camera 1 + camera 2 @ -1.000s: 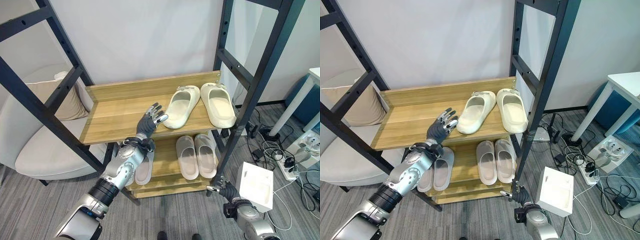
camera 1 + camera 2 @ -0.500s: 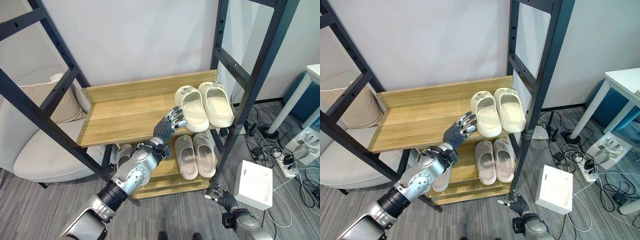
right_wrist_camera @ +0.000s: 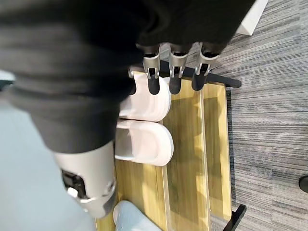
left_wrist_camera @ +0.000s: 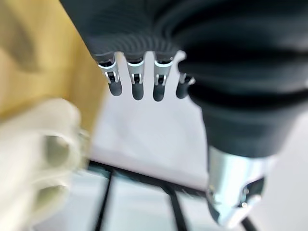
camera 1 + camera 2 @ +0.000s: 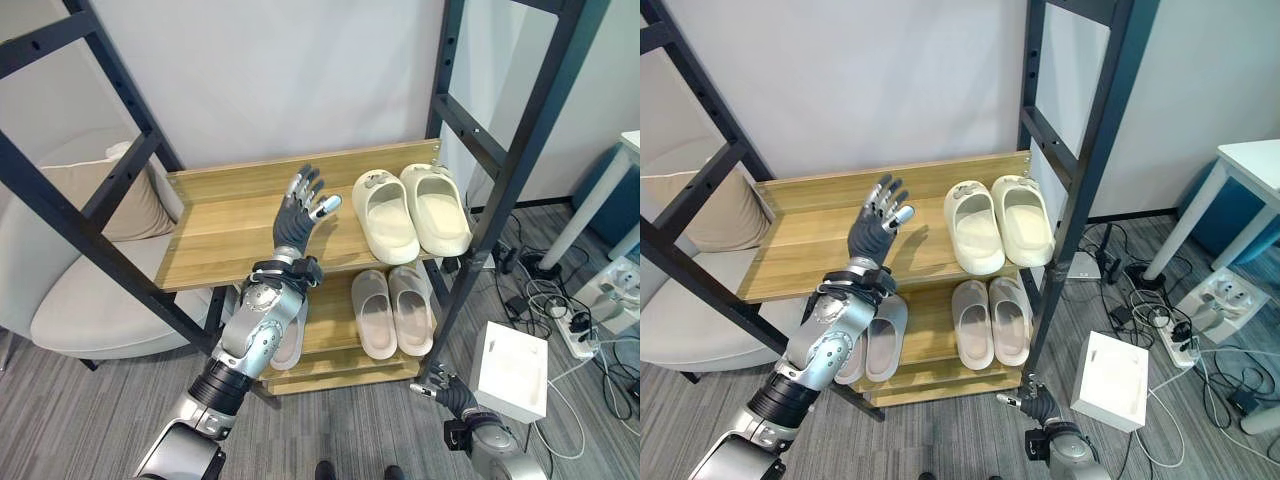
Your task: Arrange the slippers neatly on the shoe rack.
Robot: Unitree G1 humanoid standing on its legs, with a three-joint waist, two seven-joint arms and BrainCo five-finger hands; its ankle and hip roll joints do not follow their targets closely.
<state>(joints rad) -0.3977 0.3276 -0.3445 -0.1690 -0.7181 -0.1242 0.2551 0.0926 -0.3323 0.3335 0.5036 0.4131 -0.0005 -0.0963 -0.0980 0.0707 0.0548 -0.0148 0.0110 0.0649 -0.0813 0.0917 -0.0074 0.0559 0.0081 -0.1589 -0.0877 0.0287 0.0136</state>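
Observation:
Two cream slippers [image 5: 385,215] [image 5: 436,205] lie side by side, toes toward the wall, at the right end of the shoe rack's upper wooden shelf [image 5: 225,230]. My left hand [image 5: 298,206] is raised over the middle of that shelf, open with fingers spread, a little left of the slippers and apart from them. In the left wrist view its fingers [image 4: 137,82] are straight and a cream slipper [image 4: 38,163] lies past them. On the lower shelf [image 5: 930,325] a pale pink pair [image 5: 393,310] lies parallel; a grey pair [image 5: 880,340] is partly behind my arm. My right hand [image 5: 446,386] hangs open low by the rack's right post.
Black frame posts [image 5: 500,170] stand at the rack's sides. A beige armchair with a cushion [image 5: 90,270] is on the left. A white box [image 5: 512,370], a power strip with cables [image 5: 580,335] and a white table [image 5: 1240,170] are on the right.
The left cream slipper went from angled to straight beside its mate as my left hand pushed it. The hand has since lifted back up and to the left.

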